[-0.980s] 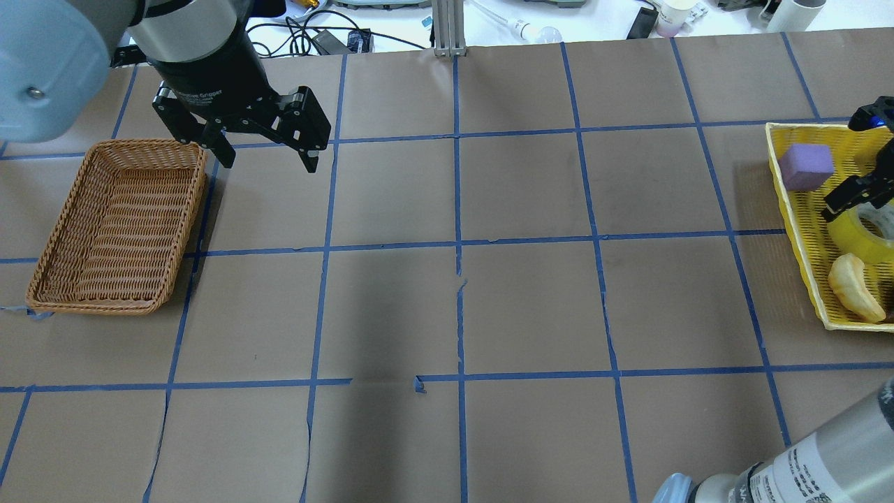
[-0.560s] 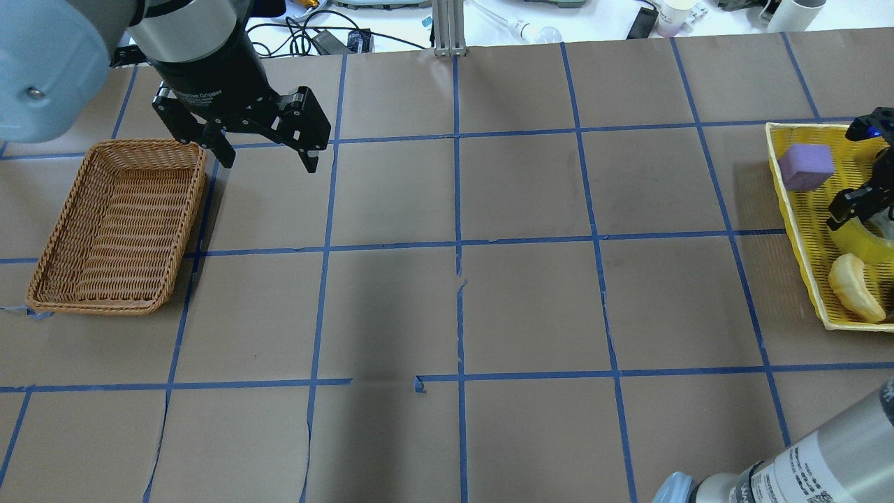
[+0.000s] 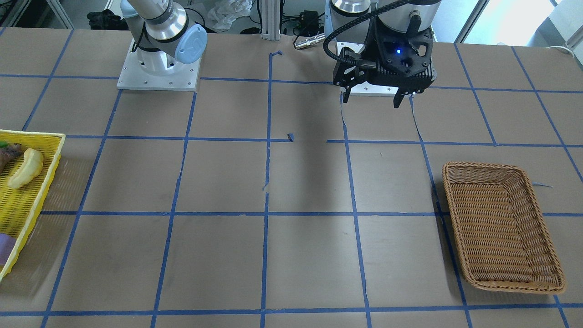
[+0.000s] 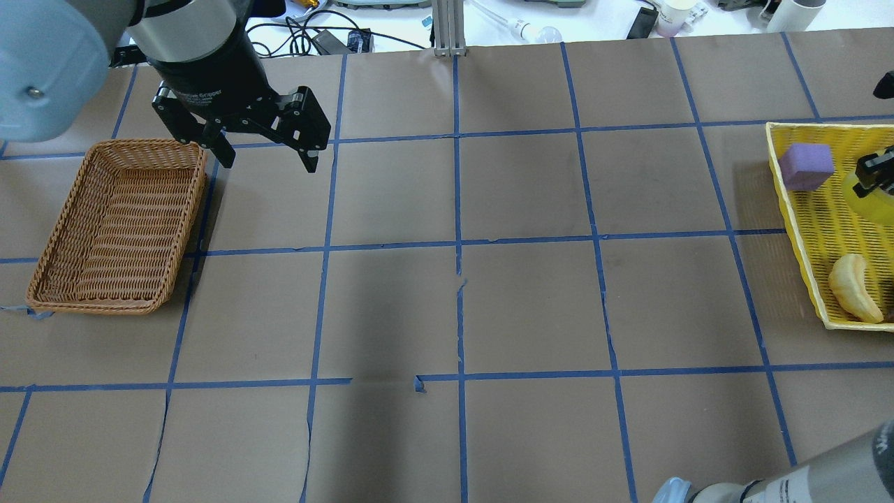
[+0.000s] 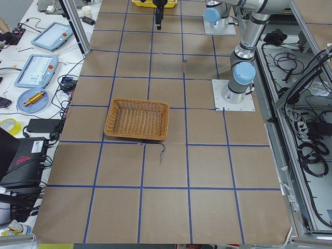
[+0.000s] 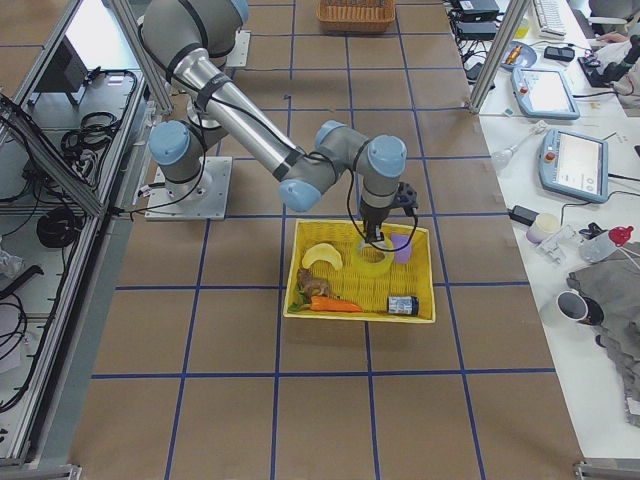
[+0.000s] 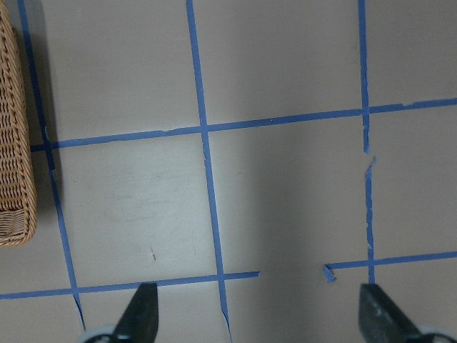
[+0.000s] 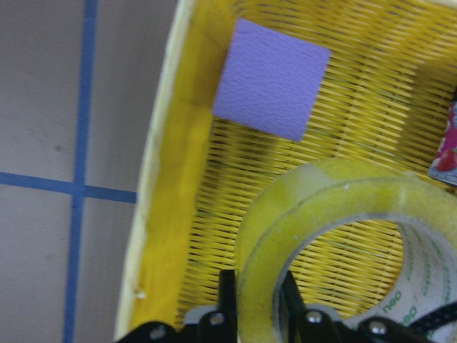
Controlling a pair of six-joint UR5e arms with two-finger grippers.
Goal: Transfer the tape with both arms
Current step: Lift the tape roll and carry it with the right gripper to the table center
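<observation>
A robotics lab: two jointed arms (image 6: 240, 115) stand bolted on metal plates (image 3: 182, 79) to a tabletop (image 4: 531, 188) papered brown and gridded with blue tape lines (image 4: 457, 195), while teach pendants (image 5: 36, 70) and loose cables (image 5: 311, 135) crowd both its long sides.

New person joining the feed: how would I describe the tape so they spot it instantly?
Find the yellow tray at the table's end on the robot's right. There the right gripper pinches the wall of the tape, a glossy yellow ring. It is the only hollow ring, next to a purple block and a pale banana-shaped item.
</observation>
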